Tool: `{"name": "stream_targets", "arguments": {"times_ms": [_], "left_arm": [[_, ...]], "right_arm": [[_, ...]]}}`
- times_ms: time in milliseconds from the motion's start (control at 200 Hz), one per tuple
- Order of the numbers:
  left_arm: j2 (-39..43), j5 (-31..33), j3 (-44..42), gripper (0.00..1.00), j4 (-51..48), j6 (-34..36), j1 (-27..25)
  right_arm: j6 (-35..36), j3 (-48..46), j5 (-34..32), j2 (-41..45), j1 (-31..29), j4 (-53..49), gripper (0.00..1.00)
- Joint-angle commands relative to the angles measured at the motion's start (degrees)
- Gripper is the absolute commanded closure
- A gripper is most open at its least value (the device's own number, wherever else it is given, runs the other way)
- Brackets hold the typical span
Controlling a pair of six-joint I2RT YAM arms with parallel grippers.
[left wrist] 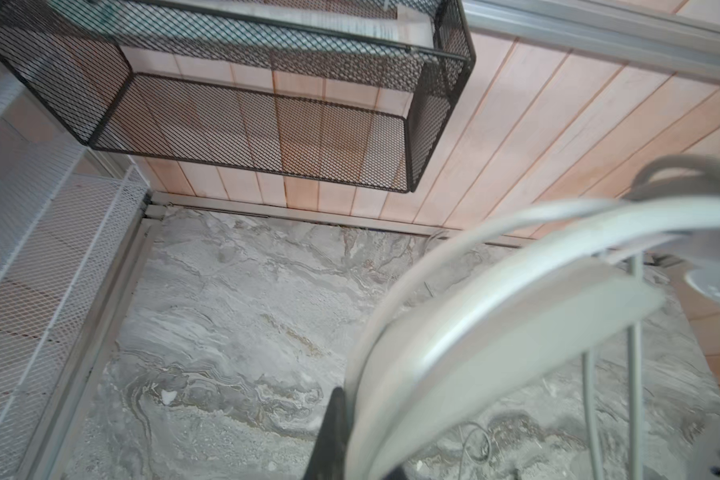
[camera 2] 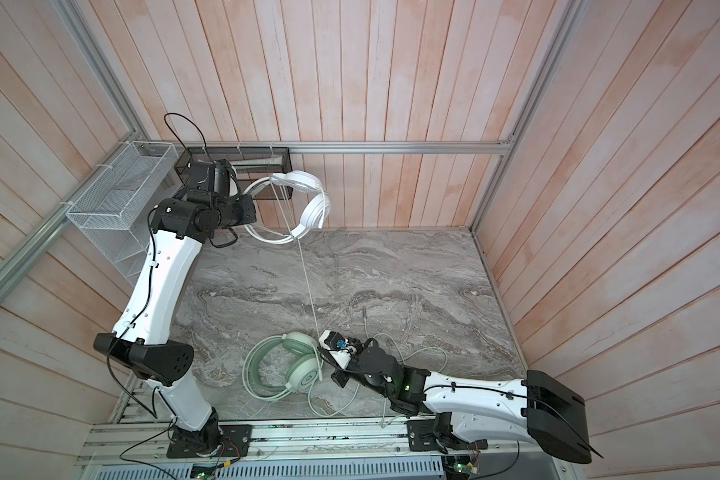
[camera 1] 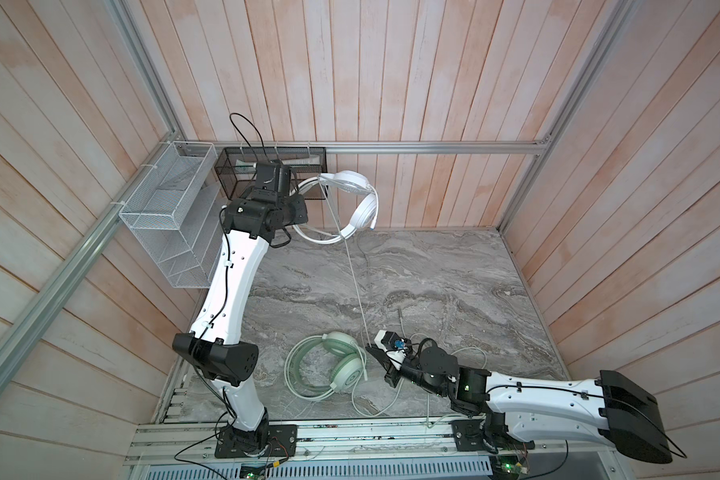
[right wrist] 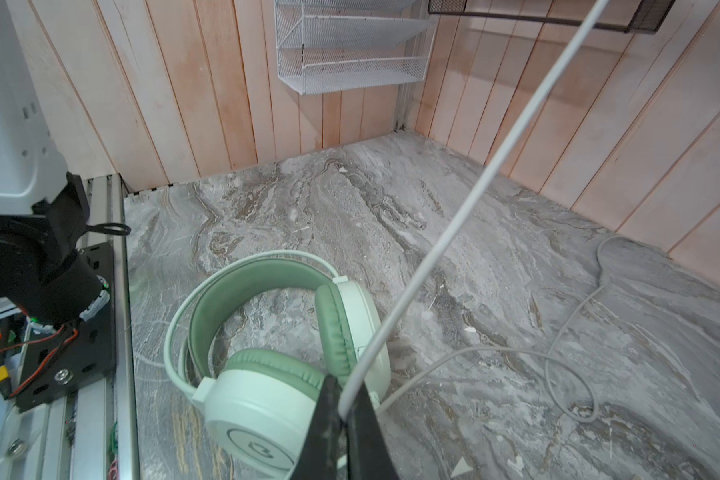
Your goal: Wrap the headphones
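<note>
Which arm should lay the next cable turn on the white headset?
Right, probably: the right gripper pinches the white cable, taut up to the white headset, which the left gripper holds aloft by its band.

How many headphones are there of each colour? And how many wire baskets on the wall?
White headphones: 1
Mint green headphones: 1
Black wire basket: 1
White wire basket: 1
Total: 4
</note>
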State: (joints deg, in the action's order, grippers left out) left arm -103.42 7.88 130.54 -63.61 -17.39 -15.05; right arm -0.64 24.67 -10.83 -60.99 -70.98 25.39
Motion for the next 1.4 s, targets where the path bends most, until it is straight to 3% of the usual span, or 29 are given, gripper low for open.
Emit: {"name": "stream_targets", "arguments": {"times_ms": [0, 150, 380, 525, 730, 965, 1235, 1395], "left_arm": [[0.5, -1.3, -0.7, 1.00, 11.1, -7.2, 1.6], [1.5, -4.8, -5.5, 1.00, 13.2, -8.9, 1.9], [0.7, -4.2, -8.0, 1.00, 13.7, -9.1, 2.1], [0.1, 0.7, -12.4, 1.00, 14.4, -6.7, 1.3], [2.1, 8.4, -24.9, 1.00, 18.7, -2.5, 0.8], [6.0, 18.0, -40.6, 1.00, 25.9, 4.0, -3.6], [14.1, 29.9, -55.4, 1.00, 36.1, 12.6, -12.5], [18.7, 33.9, -61.3, 1.00, 40.8, 19.1, -17.7]], "right_arm": [[0.5, 1.3, 0.0, -1.0, -1.4, -10.3, 1.00], [2.4, 1.8, -3.3, -5.0, -1.4, -10.0, 1.00], [0.2, 8.9, 2.4, -9.4, -2.4, -16.5, 1.00], [2.0, 16.8, -2.5, -6.7, -6.2, -27.4, 1.00], [4.8, 27.3, -3.7, 0.5, -9.6, -40.5, 1.00], [11.6, 43.7, -13.8, 1.2, -11.6, -56.1, 1.00], [20.3, 49.8, -24.9, 2.1, -11.1, -57.1, 1.00], [24.1, 49.2, -24.6, 4.8, -7.8, -49.7, 1.00]]}}
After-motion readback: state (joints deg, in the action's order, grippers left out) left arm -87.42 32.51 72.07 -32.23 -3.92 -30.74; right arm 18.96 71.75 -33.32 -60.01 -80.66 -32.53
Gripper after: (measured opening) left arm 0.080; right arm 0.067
